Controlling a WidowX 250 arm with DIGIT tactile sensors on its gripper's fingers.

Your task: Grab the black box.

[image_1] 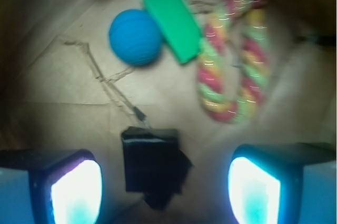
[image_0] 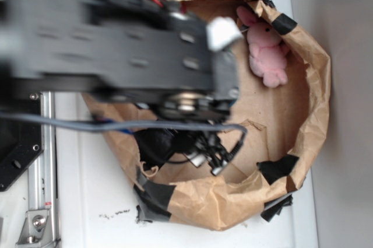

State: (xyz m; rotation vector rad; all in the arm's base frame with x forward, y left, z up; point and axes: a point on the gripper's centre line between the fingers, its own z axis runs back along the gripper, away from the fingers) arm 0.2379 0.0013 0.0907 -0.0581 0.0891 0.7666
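Observation:
The black box [image_1: 151,163] lies on brown paper in the wrist view, low in the frame, between my two glowing fingertips [image_1: 76,192] and apart from both. My gripper [image_1: 166,192] is open, hovering above the box with a wide gap on each side. In the exterior view the arm covers the middle of the paper nest and the gripper [image_0: 204,154] hangs inside it; the box is hidden there.
A blue ball [image_1: 135,37], a green block [image_1: 172,21] and a coloured rope toy [image_1: 231,60] lie farther ahead. A pink plush rabbit [image_0: 265,49] rests at the nest's far side. Crumpled paper walls [image_0: 315,84] with black tape [image_0: 278,169] ring everything.

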